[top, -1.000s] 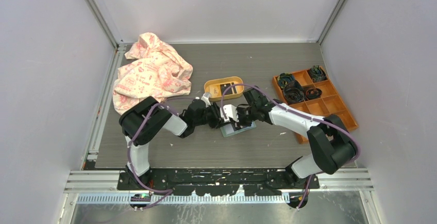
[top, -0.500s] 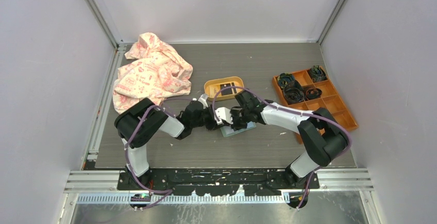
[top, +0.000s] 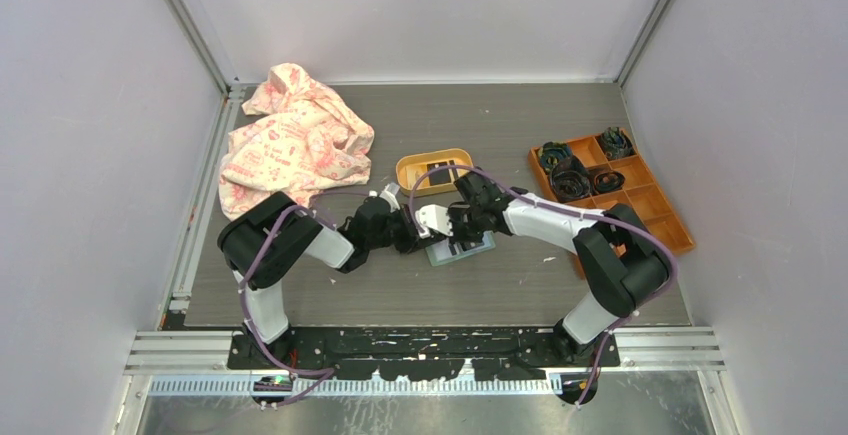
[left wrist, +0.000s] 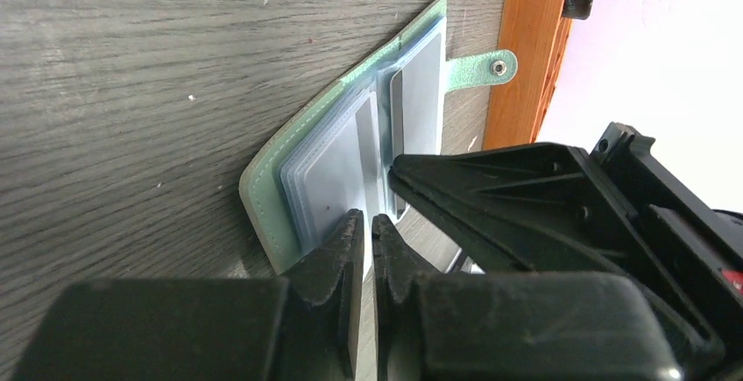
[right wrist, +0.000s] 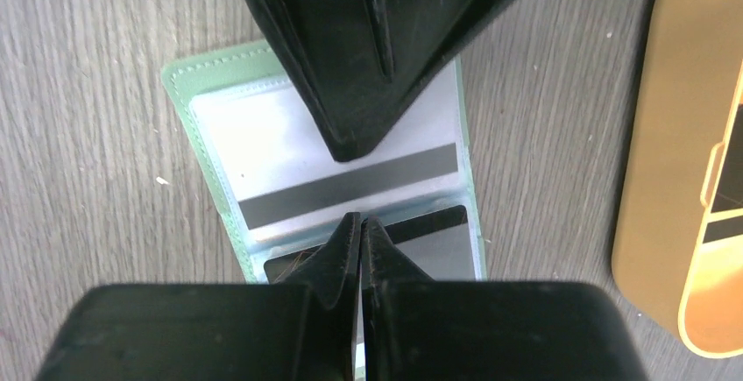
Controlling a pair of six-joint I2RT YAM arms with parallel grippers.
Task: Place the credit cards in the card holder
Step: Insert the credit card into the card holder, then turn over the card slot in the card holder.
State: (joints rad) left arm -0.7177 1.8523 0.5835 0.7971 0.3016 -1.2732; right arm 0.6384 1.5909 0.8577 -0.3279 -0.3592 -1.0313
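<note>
Overhead, the left gripper (left wrist: 367, 223) and right gripper (right wrist: 360, 221) meet over the open card holder (top: 480, 246). The wrist views add its clear sleeves, a striped credit card (right wrist: 350, 190) inside, and both grippers' fingers pressed together. Whether they pinch a sleeve is unclear.

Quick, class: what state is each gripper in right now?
Left gripper: shut over the card holder; whether it pinches anything cannot be told.
Right gripper: shut, tips at the card holder; nothing seen in it.

Card holder (top: 470, 251) just before tray (top: 408, 167), box (top: 650, 205) rightward.
</note>
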